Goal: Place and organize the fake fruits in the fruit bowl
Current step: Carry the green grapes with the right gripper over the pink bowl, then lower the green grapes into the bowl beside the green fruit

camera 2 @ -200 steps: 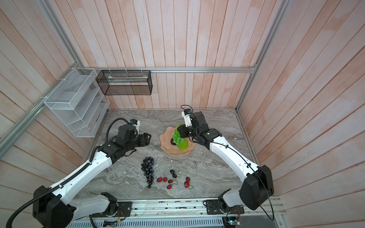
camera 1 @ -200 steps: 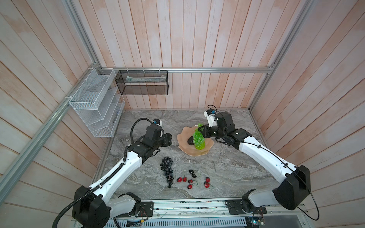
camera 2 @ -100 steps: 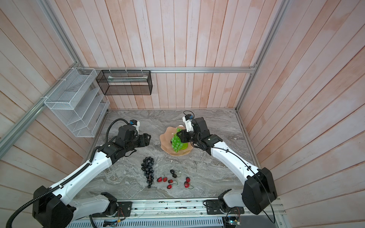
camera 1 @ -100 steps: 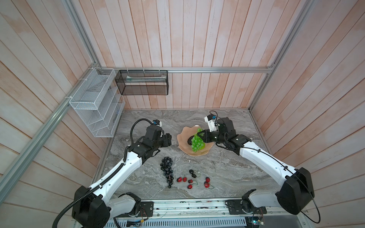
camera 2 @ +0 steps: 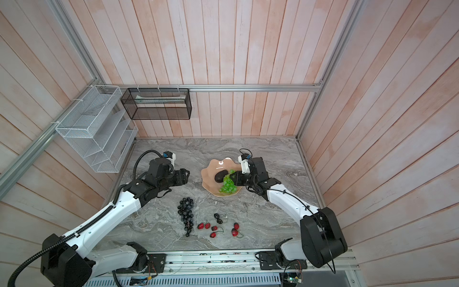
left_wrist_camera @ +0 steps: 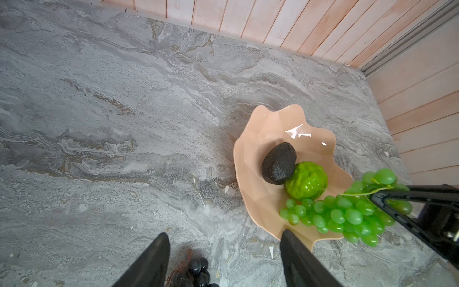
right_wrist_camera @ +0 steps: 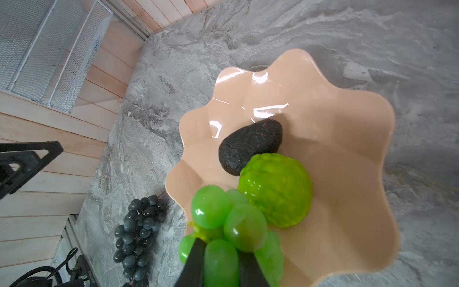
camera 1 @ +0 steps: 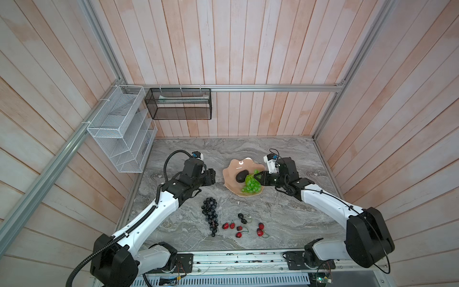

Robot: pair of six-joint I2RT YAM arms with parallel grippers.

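The peach-pink fruit bowl [camera 1: 233, 165] [right_wrist_camera: 347, 149] holds a black avocado [camera 1: 240, 177] [left_wrist_camera: 279, 164] and a bright green knobbly fruit [left_wrist_camera: 306, 180] [right_wrist_camera: 278, 188]. My right gripper [camera 1: 255, 177] [right_wrist_camera: 221, 248] is shut on the stem end of the green grape bunch [camera 1: 250, 185] [left_wrist_camera: 347, 216], which lies across the bowl's near side. Left of the bowl, my left gripper [camera 1: 212, 176] [left_wrist_camera: 224, 234] hovers open and empty. The purple grape bunch [camera 1: 210, 213] [left_wrist_camera: 196, 270] lies on the table just below it. Several red and black cherries [camera 1: 239, 227] are scattered near the front.
A white wire basket [camera 1: 119, 129] hangs on the left wall and a black mesh basket [camera 1: 178, 104] on the back wall, both above the marble table [camera 1: 285, 213]. Wooden walls close in the back and both sides.
My right gripper came down and forward with the green grapes, which hung upright above the bowl and now lie in it. The left arm has not moved.
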